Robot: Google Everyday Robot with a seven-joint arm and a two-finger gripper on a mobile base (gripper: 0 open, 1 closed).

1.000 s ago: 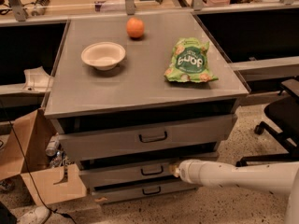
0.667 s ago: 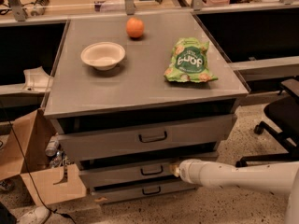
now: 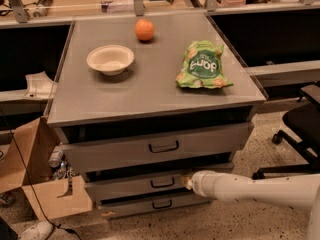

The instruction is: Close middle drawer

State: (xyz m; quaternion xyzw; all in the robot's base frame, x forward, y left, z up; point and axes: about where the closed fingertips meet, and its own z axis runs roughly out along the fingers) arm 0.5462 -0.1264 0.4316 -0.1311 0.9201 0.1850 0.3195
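Observation:
The grey cabinet point(image 3: 155, 91) has three drawers. The middle drawer point(image 3: 135, 186) is the second one, with a low grey front and a small dark bar handle point(image 3: 163, 183). It stands slightly out from the cabinet, with a dark gap above it. My white arm point(image 3: 250, 189) reaches in from the right at about the height of the middle drawer. My gripper point(image 3: 186, 182) is at the right part of the middle drawer's front, just right of the handle and touching or almost touching the panel.
The top drawer point(image 3: 160, 146) and lowest drawer point(image 3: 155, 204) also stand slightly out. On the cabinet top lie a white bowl point(image 3: 110, 59), an orange point(image 3: 144, 29) and a green snack bag point(image 3: 202, 66). A cardboard box point(image 3: 37, 184) stands left, an office chair point(image 3: 300, 129) right.

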